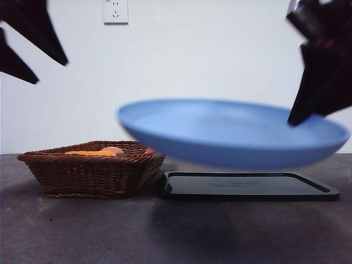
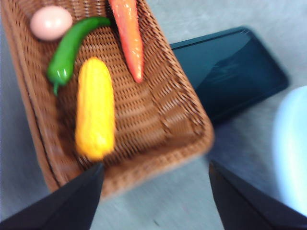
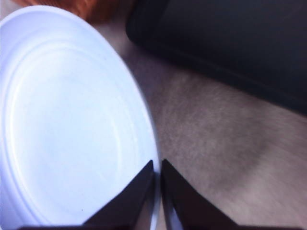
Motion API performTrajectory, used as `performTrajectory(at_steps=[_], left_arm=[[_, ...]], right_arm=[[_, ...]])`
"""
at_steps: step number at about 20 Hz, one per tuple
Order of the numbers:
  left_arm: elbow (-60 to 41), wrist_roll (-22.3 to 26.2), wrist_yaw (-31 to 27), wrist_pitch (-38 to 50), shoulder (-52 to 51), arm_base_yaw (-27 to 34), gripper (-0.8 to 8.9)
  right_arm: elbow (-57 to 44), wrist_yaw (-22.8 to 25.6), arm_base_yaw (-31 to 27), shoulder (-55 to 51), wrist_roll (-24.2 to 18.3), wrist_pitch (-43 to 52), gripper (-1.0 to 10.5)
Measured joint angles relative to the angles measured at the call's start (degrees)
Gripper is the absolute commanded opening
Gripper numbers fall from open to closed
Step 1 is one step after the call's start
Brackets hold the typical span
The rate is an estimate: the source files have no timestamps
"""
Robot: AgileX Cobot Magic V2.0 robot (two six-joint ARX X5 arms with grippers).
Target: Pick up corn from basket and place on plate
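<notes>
- Right gripper (image 3: 157, 191), jaws pinched on the rim of the plate (image 1: 231, 132), holds it tilted above the black tray (image 1: 247, 186).
- Left gripper (image 2: 153, 191) hovers wide open and empty over the basket (image 2: 158, 110).
- Corn (image 2: 95, 108) lies inside the basket.

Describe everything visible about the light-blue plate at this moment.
The plate is wide, shallow, round and light blue, smooth like plastic, with a raised rim and faint concentric rings inside. It is empty. It hangs in the air, slightly tilted, above the black tray and beside the basket, touching neither. The right gripper is shut on its rim at one edge; nothing else touches it. Its outline is motion-blurred.
</notes>
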Motion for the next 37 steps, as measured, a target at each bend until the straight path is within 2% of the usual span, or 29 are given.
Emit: performTrajectory(at_steps=[5, 12, 24, 30, 37], left_arm=[[11.47, 3.32, -7.89, -0.63, 16.02, -3.76, 3.60], [23.65, 6.86, -18.08, -2.91, 34.80, -6.64, 3.51], [24.35, 7.80, -18.29, -2.38, 45.48, -6.97, 3.44], [24.37, 7.80, -18.29, -2.23, 45.53, -7.13, 1.63], [25.49, 7.52, -17.66, -6.12, 43.85, -7.21, 1.55]], right_arm=[[0.09, 0.02, -4.07, -6.62, 0.44, -1.22, 0.0], [0.11, 0.07, -6.69, -7.91, 0.59, -1.40, 0.0], [0.11, 0.04, -7.04, -7.91, 0.59, -1.33, 0.0], [0.11, 0.04, -7.04, -7.91, 0.61, -1.18, 0.0], [0.11, 0.24, -7.43, -6.36, 0.98, -1.20, 0.0]])
